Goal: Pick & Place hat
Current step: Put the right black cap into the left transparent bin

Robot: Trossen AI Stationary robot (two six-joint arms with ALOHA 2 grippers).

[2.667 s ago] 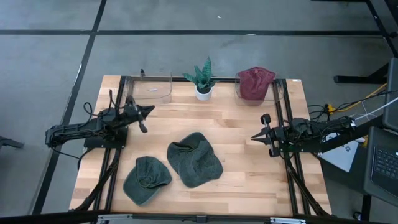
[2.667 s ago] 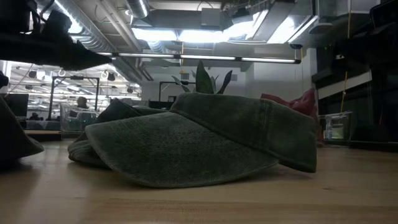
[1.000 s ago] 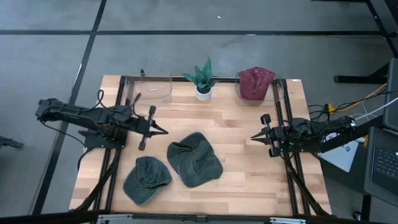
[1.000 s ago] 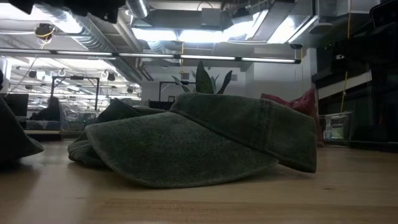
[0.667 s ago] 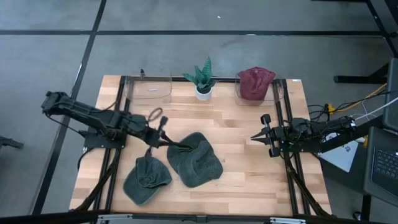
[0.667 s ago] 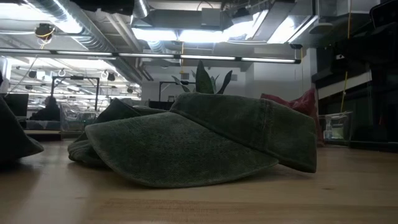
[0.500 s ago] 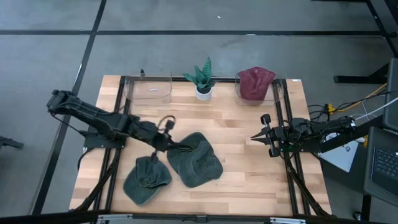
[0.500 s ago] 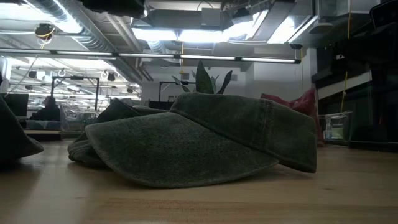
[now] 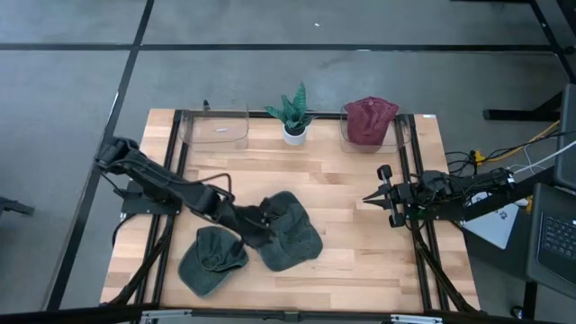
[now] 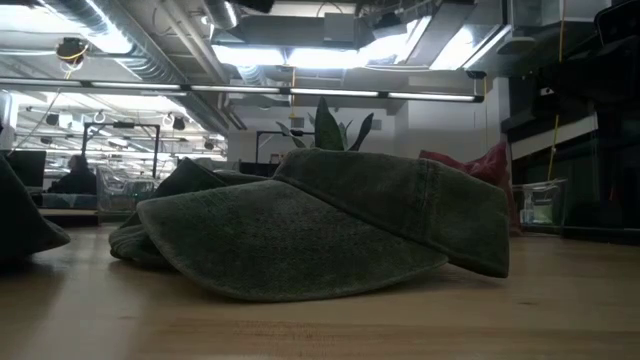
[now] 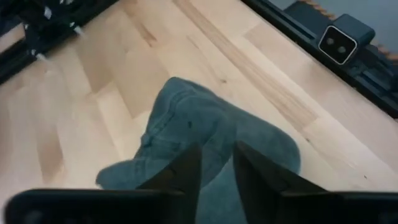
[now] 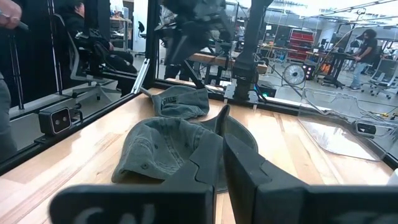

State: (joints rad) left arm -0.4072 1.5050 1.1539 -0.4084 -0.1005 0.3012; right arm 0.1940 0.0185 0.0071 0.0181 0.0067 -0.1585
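A dark green hat (image 9: 292, 236) lies crown up on the middle of the wooden table; it also shows in the low view (image 10: 330, 225) and the left wrist view (image 11: 186, 124). A second green hat (image 9: 211, 261) lies to its near left. My left gripper (image 9: 263, 223) hovers open over the left edge of the middle hat, its fingers (image 11: 186, 171) slanting down with the hat's cloth showing between them. My right gripper (image 9: 367, 198) waits shut at the table's right side, pointing at the hat (image 12: 168, 146).
An empty clear container (image 9: 220, 126) stands at the far left. A potted plant (image 9: 295, 112) stands at the far middle. A clear container holding a dark red hat (image 9: 369, 120) stands at the far right. Dark rails (image 9: 407, 180) run along both sides.
My left arm has reached out from the table's left side toward the right and near edges, bringing its gripper over the left edge of the middle green hat. Both hats lie as before.
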